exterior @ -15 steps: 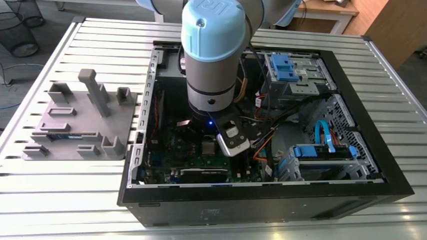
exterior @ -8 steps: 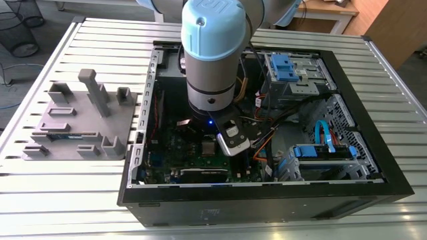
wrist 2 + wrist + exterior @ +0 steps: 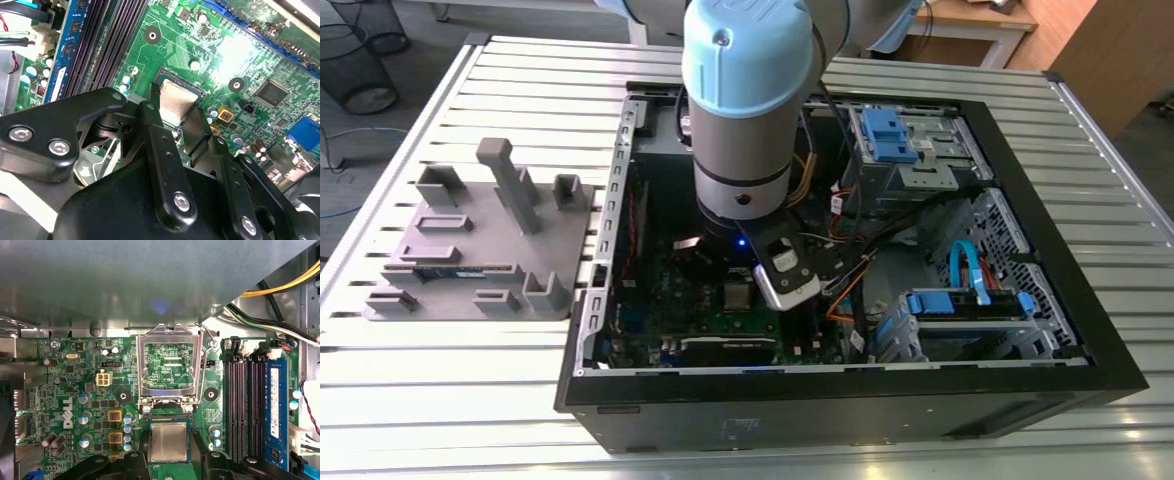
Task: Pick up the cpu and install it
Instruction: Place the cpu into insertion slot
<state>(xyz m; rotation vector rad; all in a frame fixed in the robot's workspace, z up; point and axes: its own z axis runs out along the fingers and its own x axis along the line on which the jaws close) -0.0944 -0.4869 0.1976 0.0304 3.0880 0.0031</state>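
The cpu, a small square chip with a silvery top, lies flat over the socket on the green motherboard. In both wrist views my gripper has one black finger against each of two opposite edges of the chip, shut on it. The second wrist view has the cpu between the fingertips of my gripper, level with the socket frame. In the exterior view my gripper reaches down inside the open computer case over the board.
The socket's metal load plate stands hinged open beside the cpu, its wire lever raised. Black memory slots and a blue stick run alongside. Cables and drive bays crowd the case. A grey holder tray sits outside it.
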